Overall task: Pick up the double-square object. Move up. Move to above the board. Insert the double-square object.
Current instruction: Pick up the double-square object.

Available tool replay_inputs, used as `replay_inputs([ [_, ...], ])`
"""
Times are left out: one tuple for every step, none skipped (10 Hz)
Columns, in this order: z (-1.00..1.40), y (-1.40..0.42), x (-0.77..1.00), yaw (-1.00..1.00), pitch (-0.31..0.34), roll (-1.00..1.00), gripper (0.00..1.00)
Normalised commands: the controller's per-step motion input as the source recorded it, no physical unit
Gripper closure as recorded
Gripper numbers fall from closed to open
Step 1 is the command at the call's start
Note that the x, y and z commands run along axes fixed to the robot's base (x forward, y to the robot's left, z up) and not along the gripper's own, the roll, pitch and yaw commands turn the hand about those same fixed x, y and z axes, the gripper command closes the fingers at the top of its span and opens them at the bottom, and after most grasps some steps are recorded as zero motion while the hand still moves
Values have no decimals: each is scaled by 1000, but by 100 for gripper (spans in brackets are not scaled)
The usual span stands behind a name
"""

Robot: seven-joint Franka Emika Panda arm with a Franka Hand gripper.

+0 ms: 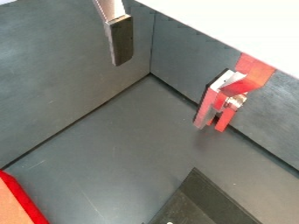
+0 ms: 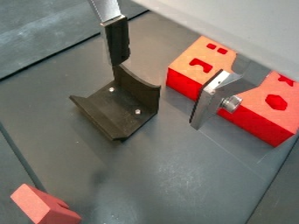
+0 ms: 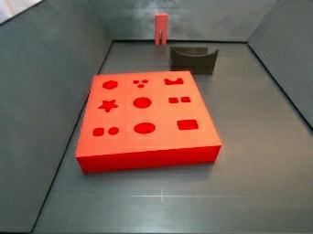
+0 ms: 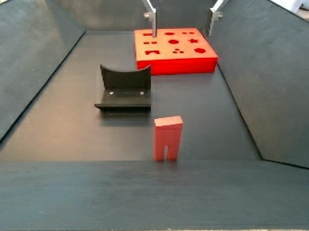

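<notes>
The double-square object (image 4: 168, 138) is a small red peg standing upright on the grey floor, also in a side view (image 3: 162, 29); a red piece in a wrist view (image 2: 41, 204) looks like it. The board (image 3: 123, 146) lies flat with shaped holes in its top, seen also in a side view (image 4: 179, 63) and a wrist view (image 2: 205, 66). My gripper (image 4: 182, 13) hangs high over the floor between the board and the peg. It is open and empty in both wrist views (image 1: 170, 92) (image 2: 159, 92).
The dark fixture (image 4: 123, 88) stands on the floor between the board and the peg; it also shows in a side view (image 3: 193, 58) and a wrist view (image 2: 117, 109). Grey walls (image 3: 68, 55) enclose the floor on all sides.
</notes>
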Motion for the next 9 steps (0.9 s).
replay_inputs([
  [-57, 9, 0, -14, -39, 0, 0],
  [-40, 700, 0, 40, -93, 0, 0],
  [-260, 803, 140, 260, -114, -4, 0],
  [-449, 740, 137, 351, -191, -59, 0],
  [-520, 737, 174, 349, -217, -81, 0],
  [-517, 717, 200, 354, -211, -87, 0],
  [-494, 709, 274, 300, -176, -130, 0],
  [-337, 714, 357, 214, -124, -173, 0],
  [-246, 703, 414, 177, -93, -201, 0],
])
